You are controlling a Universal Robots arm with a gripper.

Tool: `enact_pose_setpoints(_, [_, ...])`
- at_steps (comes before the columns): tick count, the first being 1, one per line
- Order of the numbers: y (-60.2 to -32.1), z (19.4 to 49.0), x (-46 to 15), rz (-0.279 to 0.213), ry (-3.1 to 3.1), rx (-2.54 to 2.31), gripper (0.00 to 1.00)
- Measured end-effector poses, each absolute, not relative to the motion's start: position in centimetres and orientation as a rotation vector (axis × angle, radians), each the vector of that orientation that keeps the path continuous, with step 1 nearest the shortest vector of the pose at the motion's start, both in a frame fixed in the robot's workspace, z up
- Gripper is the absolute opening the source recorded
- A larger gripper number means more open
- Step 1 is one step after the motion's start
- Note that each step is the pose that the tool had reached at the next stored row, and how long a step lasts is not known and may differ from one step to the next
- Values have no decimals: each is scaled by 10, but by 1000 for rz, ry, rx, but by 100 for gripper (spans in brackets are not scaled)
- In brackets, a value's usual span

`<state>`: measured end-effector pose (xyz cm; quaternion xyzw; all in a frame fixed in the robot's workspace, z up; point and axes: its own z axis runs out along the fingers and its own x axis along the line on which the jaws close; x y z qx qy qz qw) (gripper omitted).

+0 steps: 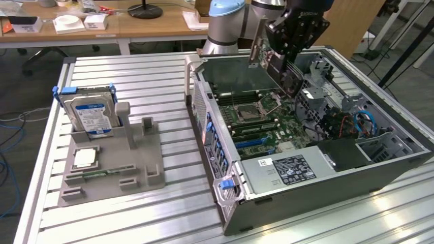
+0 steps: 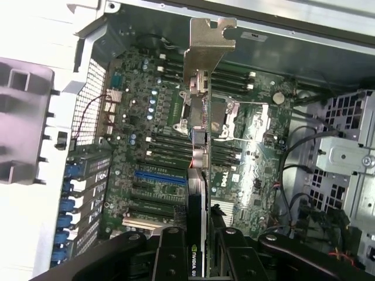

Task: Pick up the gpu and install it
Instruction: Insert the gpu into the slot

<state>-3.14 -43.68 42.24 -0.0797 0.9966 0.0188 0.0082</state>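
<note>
Black tool [image 2: 198, 252] grips gpu [image 2: 200, 117], prob tilted.

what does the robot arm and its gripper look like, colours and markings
The arm is a thick silver-grey tube with a pale blue round joint cap. The gripper is black and blocky, with small white lettering on its body. In the wrist view its fingers are black jointed links with round pivot pins.

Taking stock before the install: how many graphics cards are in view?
1. The gpu is held in the gripper, over the motherboard of the open computer case. The case walls could hide another.
</note>
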Motion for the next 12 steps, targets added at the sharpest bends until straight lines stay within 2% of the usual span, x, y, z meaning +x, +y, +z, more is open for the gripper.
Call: enact_pose_setpoints(12, [-437,422,-31,60,3101,-398,26])
